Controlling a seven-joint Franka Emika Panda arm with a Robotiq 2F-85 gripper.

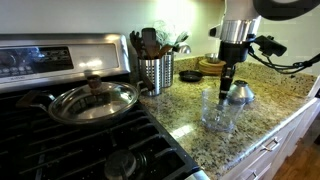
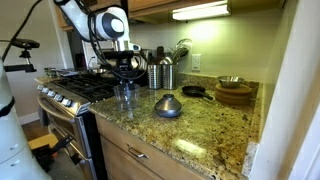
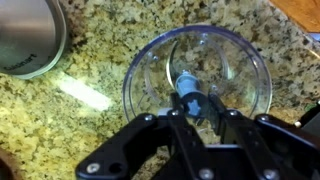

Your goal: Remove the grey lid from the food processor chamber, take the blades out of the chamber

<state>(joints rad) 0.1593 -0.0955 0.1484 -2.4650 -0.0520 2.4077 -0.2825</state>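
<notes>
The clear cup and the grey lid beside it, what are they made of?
The food processor chamber looks like clear glossy plastic, maybe glass: you see the counter through it. The grey lid looks like metal or metallic plastic; it has a dull shine.

Below the black claw, the clear food processor chamber holds blue-and-black blades; beside the claw, the grey lid sits on the tan-speckled surface.

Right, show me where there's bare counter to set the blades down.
Bare granite: the wide stretch between the grey lid and the front edge of the counter, and the strip between the utensil canister and the food processor chamber. Crowded: the back, with wooden bowls and a small dark pan.
</notes>
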